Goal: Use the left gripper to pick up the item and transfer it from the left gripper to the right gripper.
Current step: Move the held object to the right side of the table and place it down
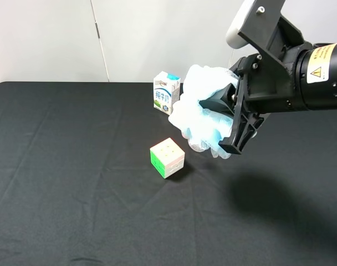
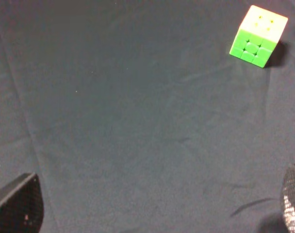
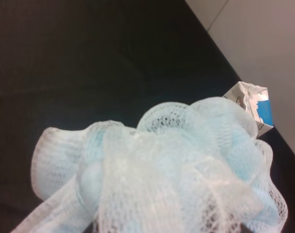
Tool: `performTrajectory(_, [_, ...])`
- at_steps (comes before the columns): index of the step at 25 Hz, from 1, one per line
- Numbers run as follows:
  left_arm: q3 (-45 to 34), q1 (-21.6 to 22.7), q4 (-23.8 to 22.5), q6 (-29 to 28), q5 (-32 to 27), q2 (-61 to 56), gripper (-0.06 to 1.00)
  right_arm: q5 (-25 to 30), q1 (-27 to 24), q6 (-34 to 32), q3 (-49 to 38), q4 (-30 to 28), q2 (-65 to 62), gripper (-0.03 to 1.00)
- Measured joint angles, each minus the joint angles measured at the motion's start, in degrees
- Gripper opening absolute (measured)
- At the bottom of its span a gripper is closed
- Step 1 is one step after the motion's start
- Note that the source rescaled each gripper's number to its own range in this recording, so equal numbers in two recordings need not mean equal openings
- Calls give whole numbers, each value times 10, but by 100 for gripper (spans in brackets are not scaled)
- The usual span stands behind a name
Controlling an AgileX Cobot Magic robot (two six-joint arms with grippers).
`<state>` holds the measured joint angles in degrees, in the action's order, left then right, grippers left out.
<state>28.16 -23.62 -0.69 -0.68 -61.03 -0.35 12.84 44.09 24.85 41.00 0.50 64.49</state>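
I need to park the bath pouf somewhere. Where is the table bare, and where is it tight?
Bare: the table left of the cube and carton, and the front strip nearer than the cube. Crowded: mid-back, where the carton, the cube and the pouf held in the right gripper bunch together.

The left claw point(image 2: 155, 206) stood spread wide with nothing between its jaws. Only its two black, finely textured fingertips point(image 2: 19, 204) showed, far apart from each other. Beyond them lay the surface point(image 2: 113, 111), covered with dark cloth creased by long, faint folds. A puzzle cube point(image 2: 258, 36) rested on it, well apart from the claw, showing a bright green face and a pale yellow one, with a small shadow at its side.
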Motion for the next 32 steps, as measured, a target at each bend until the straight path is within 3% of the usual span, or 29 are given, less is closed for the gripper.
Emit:
performTrajectory(12, [0,11,1,0,1,0,96,24,0,-35,0,1,0,2])
performTrajectory(16, [0,72,1,0,1,0,96,46,0,-71,0,1,0,1])
performTrajectory(25, [0,269,1,0,1,0,96,97,-14,-141,0,1,0,0])
performTrajectory(28, [0,301,1,0,1,0,96,111,-60,-163,0,0,0,0])
performTrajectory(32, [0,313,1,0,1,0,96,115,-123,-168,0,-1,12,0])
